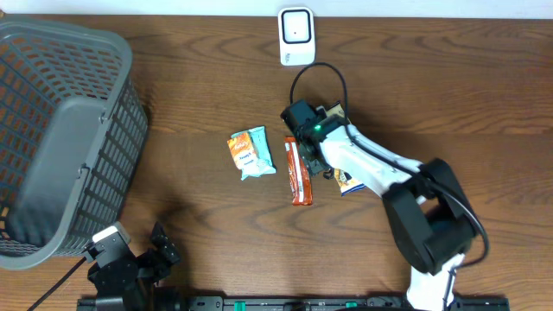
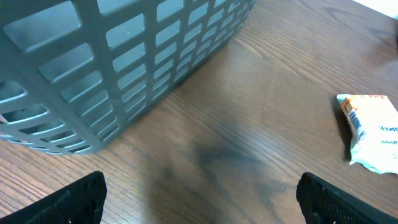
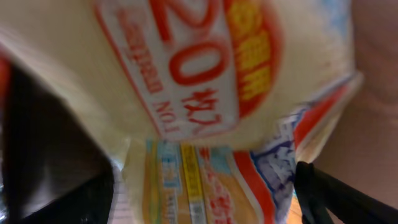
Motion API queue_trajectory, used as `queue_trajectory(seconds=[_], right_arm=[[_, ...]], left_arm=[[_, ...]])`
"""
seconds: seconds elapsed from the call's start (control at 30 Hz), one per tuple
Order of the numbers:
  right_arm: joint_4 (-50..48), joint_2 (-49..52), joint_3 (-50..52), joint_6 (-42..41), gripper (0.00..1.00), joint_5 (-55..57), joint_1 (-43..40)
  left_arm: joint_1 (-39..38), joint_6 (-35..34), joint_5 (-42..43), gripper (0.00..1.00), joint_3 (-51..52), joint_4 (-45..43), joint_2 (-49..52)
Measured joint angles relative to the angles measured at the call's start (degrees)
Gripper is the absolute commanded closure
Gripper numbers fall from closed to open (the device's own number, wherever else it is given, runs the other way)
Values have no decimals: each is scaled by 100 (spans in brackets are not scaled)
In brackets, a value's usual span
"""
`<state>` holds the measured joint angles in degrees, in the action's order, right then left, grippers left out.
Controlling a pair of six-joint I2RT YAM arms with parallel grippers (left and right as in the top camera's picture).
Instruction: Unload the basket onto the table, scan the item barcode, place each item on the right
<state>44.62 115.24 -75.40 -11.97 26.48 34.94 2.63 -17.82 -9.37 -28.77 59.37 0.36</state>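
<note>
A yellow snack packet (image 3: 205, 74) with red print fills the right wrist view. My right gripper (image 3: 202, 196) is down over it, fingers wide apart on either side of it, open. From overhead only the packet's end (image 1: 347, 181) shows under that gripper (image 1: 321, 154). An orange-red bar (image 1: 299, 170) and a teal-and-orange packet (image 1: 251, 153) lie just left of it. The white scanner (image 1: 295, 36) stands at the table's far edge. My left gripper (image 1: 143, 259) is raised at the front left, open over bare wood (image 2: 202, 199).
A grey mesh basket (image 1: 60, 130) stands upright at the left and fills the upper left of the left wrist view (image 2: 93, 74). The teal-and-orange packet (image 2: 373, 134) shows at that view's right edge. A black cable (image 1: 320, 73) loops near the scanner.
</note>
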Motion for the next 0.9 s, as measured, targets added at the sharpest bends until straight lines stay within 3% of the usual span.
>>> queue_trajectory(seconds=[0.23, 0.33, 0.37, 0.43, 0.5, 0.7, 0.9], right_arm=[[-33, 133, -55, -133, 16, 492, 240], [-20, 339, -177, -245, 53, 789, 225], [26, 448, -229, -264, 71, 857, 192], [146, 601, -319, -275, 88, 774, 94], [278, 662, -343, -212, 99, 625, -35], [680, 391, -485, -90, 99, -566, -352], [839, -420, -466, 210, 99, -3077, -407]], left_arm=[[0, 0, 0, 2, 0, 0, 0], [0, 0, 0, 2, 0, 2, 0], [0, 2, 0, 2, 0, 2, 0], [0, 2, 0, 2, 0, 0, 0], [0, 2, 0, 2, 0, 0, 0], [0, 0, 0, 2, 0, 0, 0], [0, 0, 0, 2, 0, 0, 0]])
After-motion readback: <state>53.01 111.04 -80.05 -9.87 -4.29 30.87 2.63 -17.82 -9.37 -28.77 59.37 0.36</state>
